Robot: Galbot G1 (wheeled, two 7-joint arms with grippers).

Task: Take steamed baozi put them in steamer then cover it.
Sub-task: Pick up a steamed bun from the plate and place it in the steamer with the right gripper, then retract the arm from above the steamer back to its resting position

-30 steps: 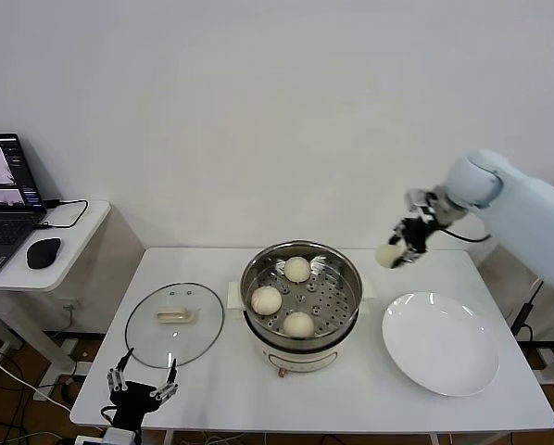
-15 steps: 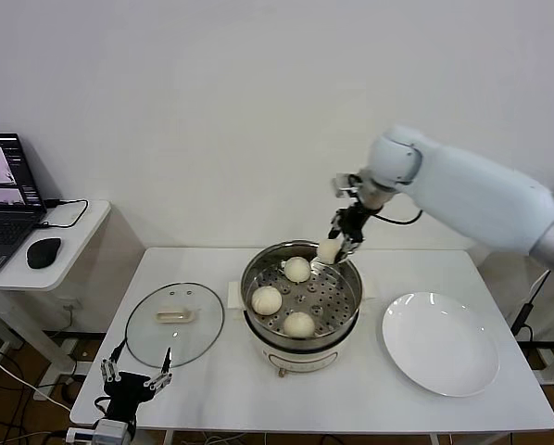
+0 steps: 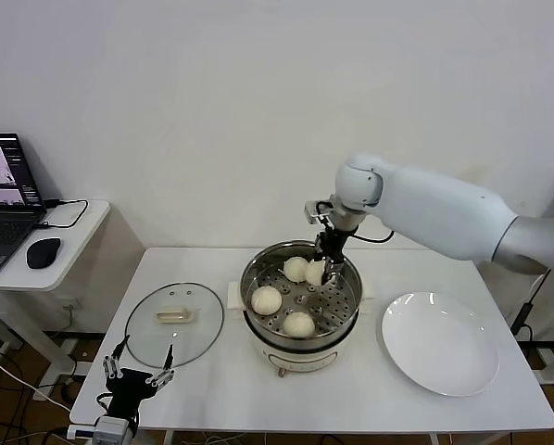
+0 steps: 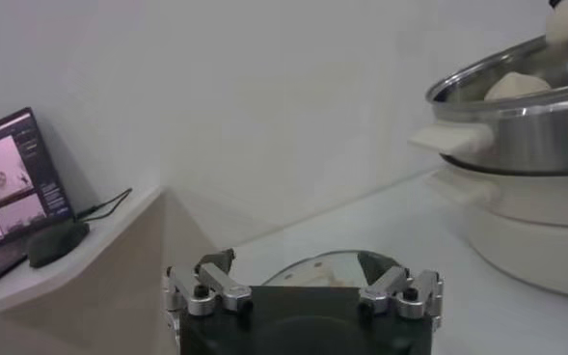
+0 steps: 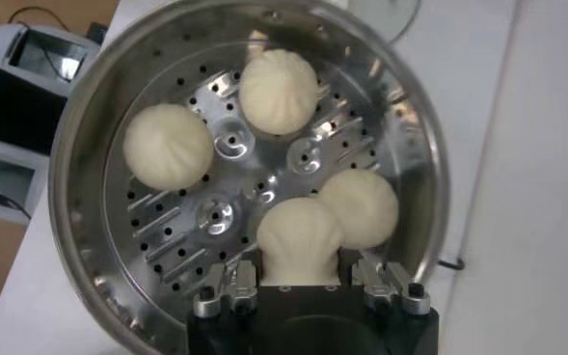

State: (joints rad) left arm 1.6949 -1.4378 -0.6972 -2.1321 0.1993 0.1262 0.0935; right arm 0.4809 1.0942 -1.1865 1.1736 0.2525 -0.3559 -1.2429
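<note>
The steamer (image 3: 301,341), a shiny steel pot on a cream base, stands mid-table. Three steamed baozi lie on its perforated tray (image 5: 216,207): one at the back (image 3: 295,269), one on the left (image 3: 266,299), one at the front (image 3: 298,324). My right gripper (image 3: 327,270) reaches down into the pot, shut on another baozi (image 5: 300,239), which sits right beside the back bun (image 5: 363,206). The cover (image 3: 174,323), a glass lid with a cream handle, lies flat left of the steamer. My left gripper (image 3: 134,379) hangs open just in front of the cover (image 4: 312,271), holding nothing.
An empty white plate (image 3: 439,345) lies right of the steamer. A side table on the far left carries a laptop (image 3: 4,199) and a mouse (image 3: 44,251). The wall runs close behind the table. The steamer's side (image 4: 520,116) shows in the left wrist view.
My right arm has swung left from above the plate's far side to the steamer and lowered the baozi into the pot. The left gripper has barely shifted.
</note>
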